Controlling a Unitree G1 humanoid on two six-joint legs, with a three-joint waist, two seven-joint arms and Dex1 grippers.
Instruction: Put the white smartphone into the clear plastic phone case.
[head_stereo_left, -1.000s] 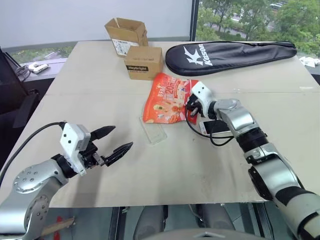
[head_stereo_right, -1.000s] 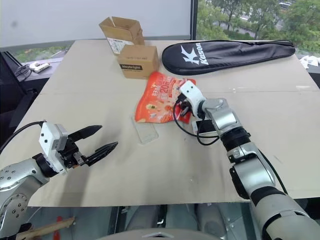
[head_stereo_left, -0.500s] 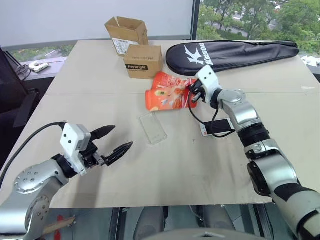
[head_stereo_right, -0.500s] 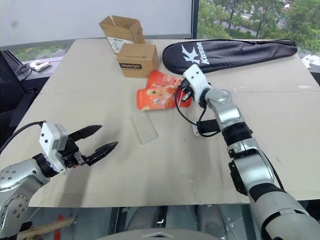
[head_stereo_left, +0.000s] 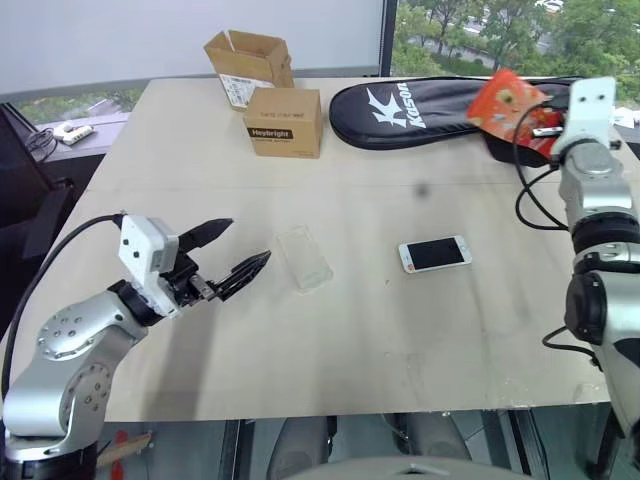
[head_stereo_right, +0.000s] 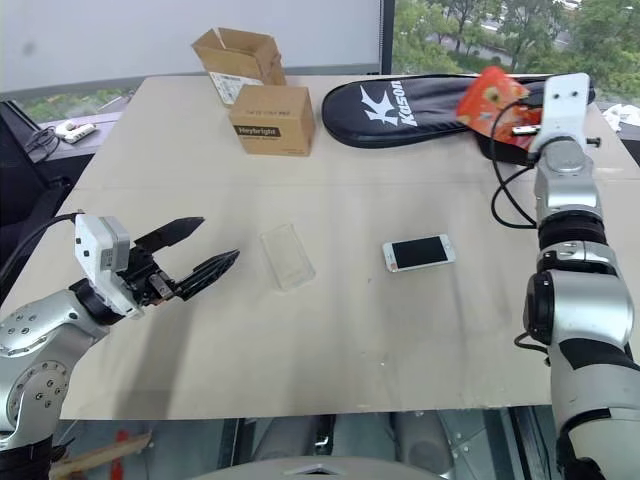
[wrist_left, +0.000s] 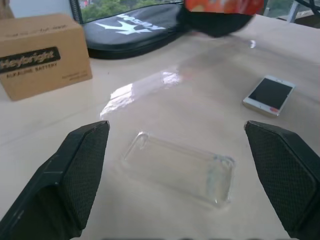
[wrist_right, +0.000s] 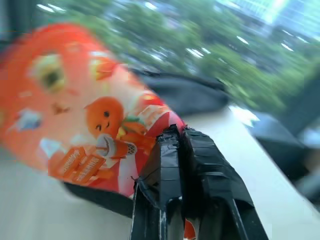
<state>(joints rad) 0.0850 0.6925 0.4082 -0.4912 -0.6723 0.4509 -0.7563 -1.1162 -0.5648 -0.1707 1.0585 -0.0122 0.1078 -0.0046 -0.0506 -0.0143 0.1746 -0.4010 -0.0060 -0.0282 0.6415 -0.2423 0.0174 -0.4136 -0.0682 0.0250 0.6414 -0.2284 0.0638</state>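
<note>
White smartphone was seen flat on the table, right of the clear plastic phone case. Left gripper was spread wide near the case; right gripper was clamped on the red snack packet.

right gripper swung snack packet off table centre, white smartphone uncovered

Head stereo overlooks table; wrist cameras close.
</note>
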